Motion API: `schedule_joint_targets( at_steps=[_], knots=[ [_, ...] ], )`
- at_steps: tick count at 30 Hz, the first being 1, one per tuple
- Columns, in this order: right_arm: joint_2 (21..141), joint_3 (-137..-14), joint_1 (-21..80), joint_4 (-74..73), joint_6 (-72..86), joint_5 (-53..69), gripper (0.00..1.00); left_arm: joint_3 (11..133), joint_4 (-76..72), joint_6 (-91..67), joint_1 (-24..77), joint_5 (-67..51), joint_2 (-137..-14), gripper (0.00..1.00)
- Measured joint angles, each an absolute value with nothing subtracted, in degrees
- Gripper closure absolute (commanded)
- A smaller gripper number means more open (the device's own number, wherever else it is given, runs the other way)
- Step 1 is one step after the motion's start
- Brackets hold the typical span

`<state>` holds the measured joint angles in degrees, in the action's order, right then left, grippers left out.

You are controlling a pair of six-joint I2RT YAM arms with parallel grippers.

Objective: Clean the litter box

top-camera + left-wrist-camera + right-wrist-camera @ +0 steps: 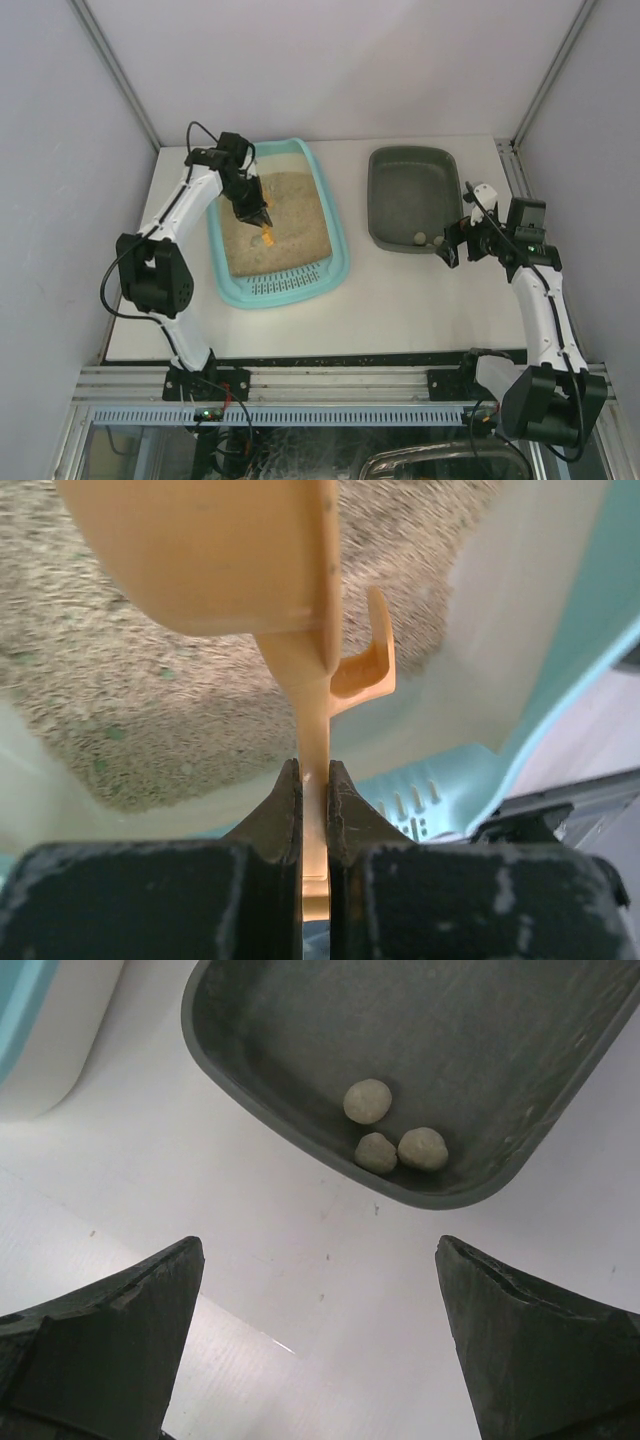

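The litter box [338,245] sits left of centre in the top view. It's a light-teal tray with tan litter [295,225] across most of it and the slotted grate strip [280,288] at the short end toward the bottom of the frame.

Your left gripper [313,772] is clamped on the flat handle of an orange litter scoop [215,555], with the jaws pinching it from both sides. In the left wrist view the scoop's bowl fills the upper left of the frame over the litter, and a little hook [368,665] sticks off the handle to the right. Honestly can't tell if the bowl is touching the litter or just above it.

Your right gripper [320,1250] is spread wide and holding nothing. It hangs over the bare white table [250,1220], just beside a corner of the dark grey tray [430,1020]. Three roundish beige clumps [368,1100] lie close together in that corner, and two of them are touching. In the top view the grey tray is right of the litter box, with a strip of table between them.
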<state>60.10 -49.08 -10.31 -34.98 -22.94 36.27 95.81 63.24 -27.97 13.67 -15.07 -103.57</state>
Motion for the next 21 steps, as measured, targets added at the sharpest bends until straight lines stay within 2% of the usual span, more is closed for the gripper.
schedule_joint_targets(
  at_steps=[13, 21],
  knots=[
    [58.33, -48.75, -7.94, -31.99, -22.79, 33.58, 0.00, 96.12, 67.48, -30.11, 11.60, -10.24, -110.10, 1.00],
    [72.79, -59.29, 5.98, -34.61, -25.50, 32.10, 0.00, 95.33, 69.95, -29.67, 11.77, -7.66, -110.32, 1.00]
  ],
)
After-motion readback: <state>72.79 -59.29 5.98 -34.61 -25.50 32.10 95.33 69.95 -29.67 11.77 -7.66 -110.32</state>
